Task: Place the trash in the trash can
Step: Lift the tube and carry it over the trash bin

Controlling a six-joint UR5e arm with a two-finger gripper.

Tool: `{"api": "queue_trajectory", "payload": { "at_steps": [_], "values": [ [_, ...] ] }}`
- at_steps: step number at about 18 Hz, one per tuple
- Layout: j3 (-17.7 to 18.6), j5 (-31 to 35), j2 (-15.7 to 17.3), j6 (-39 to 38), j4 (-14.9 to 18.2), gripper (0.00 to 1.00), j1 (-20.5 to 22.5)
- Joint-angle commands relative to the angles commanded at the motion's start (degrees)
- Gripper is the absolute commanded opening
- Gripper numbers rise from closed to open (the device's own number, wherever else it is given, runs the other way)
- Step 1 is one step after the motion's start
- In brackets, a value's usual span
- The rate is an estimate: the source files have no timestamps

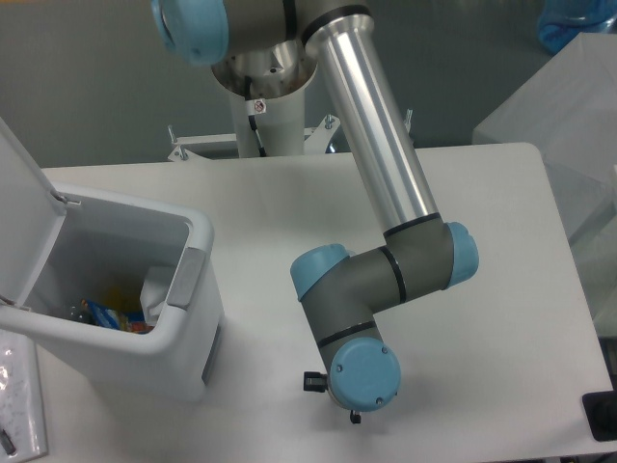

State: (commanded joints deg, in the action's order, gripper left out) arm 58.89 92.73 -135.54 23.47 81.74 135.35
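The trash can [198, 280], a white boxy bin with a grey latch on its front rim, stands at the table's left with its lid [21, 207] flipped up. Inside it lie the trash pieces: a flattened bottle with a red-blue label [114, 316] and a crumpled white wrapper [154, 289]. The arm's wrist [362, 372] hangs low over the table to the right of the bin. Its blue-capped joints cover the gripper, so the fingers are hidden.
A clear plastic tray [19, 395] sits at the bottom left corner beside the bin. A black object [600, 417] lies at the table's right front edge. A translucent box [564, 106] stands off the right side. The robot base [265, 92] is at the back.
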Motion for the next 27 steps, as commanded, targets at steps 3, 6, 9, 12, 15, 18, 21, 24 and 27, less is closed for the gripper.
{"api": "queue_trajectory", "payload": {
  "at_steps": [3,6,9,12,15,18,21,24,27],
  "values": [
    [-1.49,-4.02,3.96,0.18,-0.09,0.0,0.61],
    [-2.64,-10.97,7.73,0.0,-4.37,0.0,2.11],
    [-2.64,-16.95,10.55,-0.35,-11.23,0.0,2.81],
    [-2.73,-20.64,12.75,-2.09,-17.91,0.0,2.73],
    [-3.25,-25.65,15.03,-4.65,-22.84,0.0,2.72],
    [-3.43,-31.01,17.41,-4.74,-23.82,0.0,2.72],
    [-3.52,-35.93,19.34,-4.66,-24.17,0.0,2.81],
    [-3.08,-41.03,20.84,-4.83,-25.75,0.0,2.81],
    [-2.9,-44.11,22.86,-4.83,-25.84,0.0,2.55]
  ]
}}
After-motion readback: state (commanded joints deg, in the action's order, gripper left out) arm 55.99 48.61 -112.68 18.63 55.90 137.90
